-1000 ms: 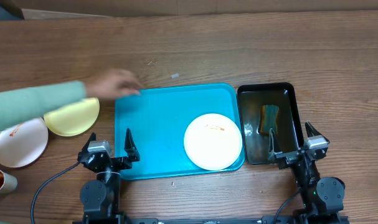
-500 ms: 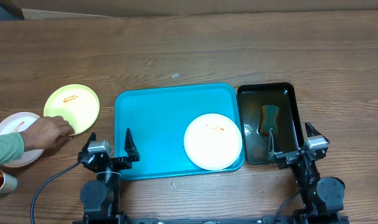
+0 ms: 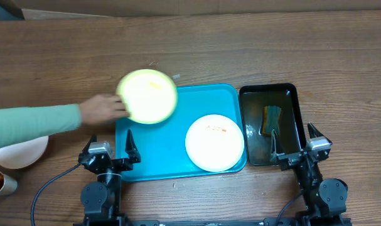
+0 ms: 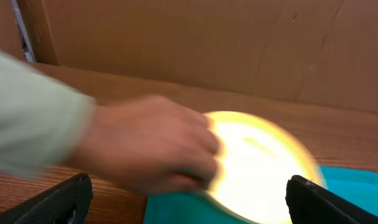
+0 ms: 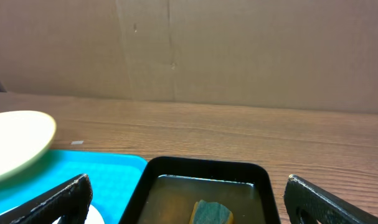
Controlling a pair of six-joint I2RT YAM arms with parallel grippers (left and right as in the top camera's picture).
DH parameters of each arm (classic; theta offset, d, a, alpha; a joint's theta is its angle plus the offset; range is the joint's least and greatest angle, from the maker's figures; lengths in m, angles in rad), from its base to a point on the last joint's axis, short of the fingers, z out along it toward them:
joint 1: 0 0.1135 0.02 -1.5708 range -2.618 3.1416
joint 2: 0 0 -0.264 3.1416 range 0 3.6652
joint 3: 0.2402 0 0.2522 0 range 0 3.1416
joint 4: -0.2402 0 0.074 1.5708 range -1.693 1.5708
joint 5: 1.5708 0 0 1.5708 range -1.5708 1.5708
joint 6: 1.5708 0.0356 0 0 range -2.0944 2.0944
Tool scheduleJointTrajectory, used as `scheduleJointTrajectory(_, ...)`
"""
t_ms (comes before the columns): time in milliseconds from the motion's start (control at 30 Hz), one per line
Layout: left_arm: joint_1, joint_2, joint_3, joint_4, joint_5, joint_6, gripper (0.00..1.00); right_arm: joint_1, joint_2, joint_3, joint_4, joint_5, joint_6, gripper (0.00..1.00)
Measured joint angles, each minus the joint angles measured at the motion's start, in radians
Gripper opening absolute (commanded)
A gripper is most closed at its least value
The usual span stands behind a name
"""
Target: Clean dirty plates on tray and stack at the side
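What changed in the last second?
A person's hand picked up the yellow-green plate from the left of the table and carried it right, over the tray's far-left corner. The white plate on the tray, the white plate at the left edge, the open left gripper and right gripper stayed put.

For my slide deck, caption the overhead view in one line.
A person's hand holds a yellow-green plate over the teal tray's corner, a white plate on it; left gripper and right gripper open.

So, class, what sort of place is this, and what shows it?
Probably a robot test bench, not a kitchen: left gripper and right gripper open at a wooden table, cardboard backdrop, sponge in a black tray.
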Motion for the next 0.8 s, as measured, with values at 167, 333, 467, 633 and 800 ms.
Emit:
scheduleJointTrajectory(167, 0.0, 0.0, 0.0, 0.0, 0.0, 0.0, 1.0, 0.0, 0.0, 0.0, -0.001, 0.0, 0.0, 1.0)
scheduleJointTrajectory(333, 0.0, 0.0, 0.0, 0.0, 0.0, 0.0, 1.0, 0.0, 0.0, 0.0, 0.0, 0.0, 0.0, 1.0)
scheduleJointTrajectory(467, 0.0, 0.0, 0.0, 0.0, 0.0, 0.0, 1.0, 0.0, 0.0, 0.0, -0.001, 0.0, 0.0, 1.0)
scheduleJointTrajectory(633, 0.0, 0.0, 0.0, 0.0, 0.0, 0.0, 1.0, 0.0, 0.0, 0.0, -0.001, 0.0, 0.0, 1.0)
scheduleJointTrajectory(800, 0.0, 0.0, 0.0, 0.0, 0.0, 0.0, 1.0, 0.0, 0.0, 0.0, -0.001, 0.0, 0.0, 1.0)
